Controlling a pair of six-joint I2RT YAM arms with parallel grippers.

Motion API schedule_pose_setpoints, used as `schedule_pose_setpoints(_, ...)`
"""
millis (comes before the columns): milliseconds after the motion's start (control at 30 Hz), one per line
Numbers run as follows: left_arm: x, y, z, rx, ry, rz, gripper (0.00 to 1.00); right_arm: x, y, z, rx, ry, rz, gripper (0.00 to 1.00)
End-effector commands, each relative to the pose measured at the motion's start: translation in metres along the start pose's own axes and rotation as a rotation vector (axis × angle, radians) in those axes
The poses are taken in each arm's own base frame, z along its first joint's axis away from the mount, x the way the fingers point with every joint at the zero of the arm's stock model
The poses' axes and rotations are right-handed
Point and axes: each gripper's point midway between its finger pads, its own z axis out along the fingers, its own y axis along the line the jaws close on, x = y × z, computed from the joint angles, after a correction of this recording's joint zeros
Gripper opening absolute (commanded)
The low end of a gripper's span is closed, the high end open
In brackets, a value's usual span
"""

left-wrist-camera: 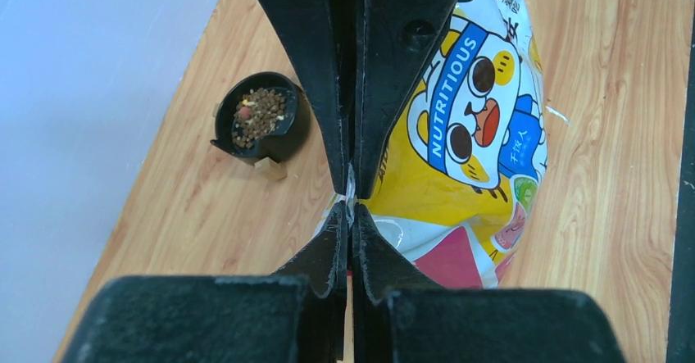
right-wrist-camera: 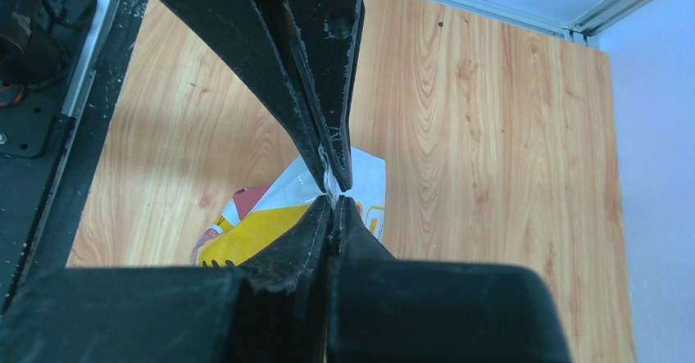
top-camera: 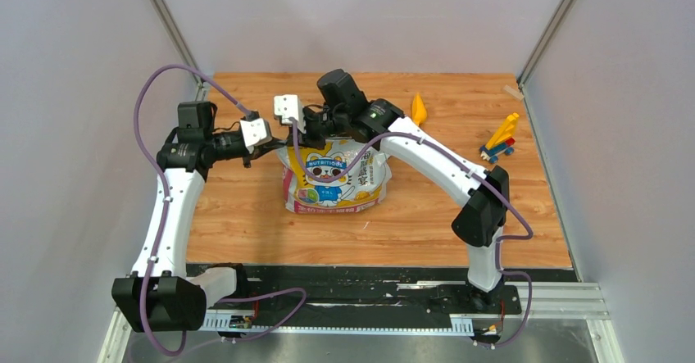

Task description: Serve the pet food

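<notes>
The pet food, small brown kibble, lies in a black bowl on the wooden table, seen only in the left wrist view, left of the bag. The glossy cartoon-printed bag stands at the table's middle. My left gripper is shut on the bag's thin top edge. My right gripper is shut on the same top edge from the other side. The bag hangs below both grippers. In the top view the arms hide the bowl.
A yellow scoop lies behind the bag, near the right arm's wrist. A small colourful toy sits at the right of the table. Grey walls close in on both sides and at the back.
</notes>
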Motion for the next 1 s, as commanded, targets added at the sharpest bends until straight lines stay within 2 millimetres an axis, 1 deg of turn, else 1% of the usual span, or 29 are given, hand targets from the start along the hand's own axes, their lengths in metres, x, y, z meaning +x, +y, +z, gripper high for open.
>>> schedule_pose_setpoints(0, -0.010, 0.012, -0.011, -0.052, 0.026, 0.106, 0.00, 0.013, -0.010, -0.030, 0.067, 0.104, -0.053, 0.00)
schedule_pose_setpoints(167, -0.008, 0.011, -0.013, -0.054, 0.030, 0.102, 0.00, 0.032, -0.018, -0.064, 0.114, 0.157, -0.011, 0.00)
schedule_pose_setpoints(267, -0.008, 0.012, -0.015, -0.061, 0.031, 0.104, 0.00, 0.044, -0.021, -0.080, 0.145, 0.185, 0.014, 0.00)
schedule_pose_setpoints(300, -0.009, 0.012, -0.015, -0.063, 0.031, 0.104, 0.00, 0.051, -0.022, -0.084, 0.160, 0.210, 0.020, 0.00)
schedule_pose_setpoints(367, -0.010, 0.012, -0.017, -0.067, 0.031, 0.107, 0.00, 0.072, -0.021, -0.092, 0.183, 0.283, 0.041, 0.00)
schedule_pose_setpoints(433, -0.010, 0.013, -0.017, -0.069, 0.031, 0.107, 0.00, 0.086, -0.019, -0.101, 0.198, 0.323, 0.059, 0.00)
schedule_pose_setpoints(667, -0.010, 0.013, -0.019, -0.075, 0.037, 0.109, 0.00, 0.106, -0.017, -0.141, 0.294, 0.386, 0.131, 0.00)
schedule_pose_setpoints(900, -0.009, 0.012, -0.019, -0.077, 0.040, 0.109, 0.00, 0.121, -0.015, -0.193, 0.406, 0.415, 0.195, 0.00)
schedule_pose_setpoints(967, -0.009, 0.012, -0.019, -0.075, 0.037, 0.109, 0.00, 0.129, -0.014, -0.208, 0.439, 0.429, 0.221, 0.00)
